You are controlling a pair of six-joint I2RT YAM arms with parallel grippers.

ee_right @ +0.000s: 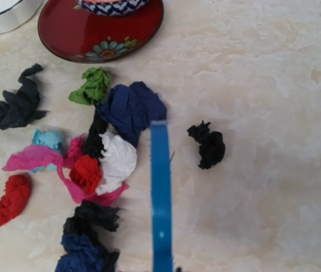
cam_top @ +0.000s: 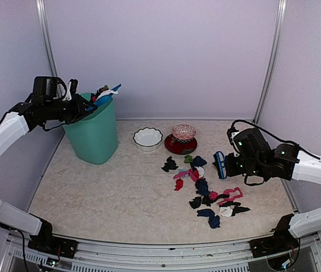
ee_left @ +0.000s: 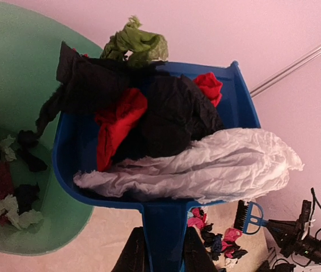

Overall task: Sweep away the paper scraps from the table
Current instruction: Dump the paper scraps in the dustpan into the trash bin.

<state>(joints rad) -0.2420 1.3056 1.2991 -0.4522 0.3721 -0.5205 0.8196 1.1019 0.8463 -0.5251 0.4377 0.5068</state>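
Left claw [ee_left: 163,258] is clamped on the pan [ee_left: 72,153], fingers [ee_left: 133,255] pressed either side of its handle. The pan is held up at the mouth of the bin [ee_left: 18,68] on the far left. It's loaded with scraps [ee_left: 223,164]: black, red, green, one big white wad. More lie down inside the bin. Right claw [cam_top: 230,164] is shut on the brush [cam_top: 220,164], low on the right, just beside the heap. Plenty lie on the table [cam_top: 109,192], a loose cluster right of centre, mostly black and navy with pink, red, white and green, running from the plate [cam_top: 178,148] toward the near edge. One black wad sits apart, across the brush from the rest. A white bowl [cam_top: 148,138] stands left of the plate.
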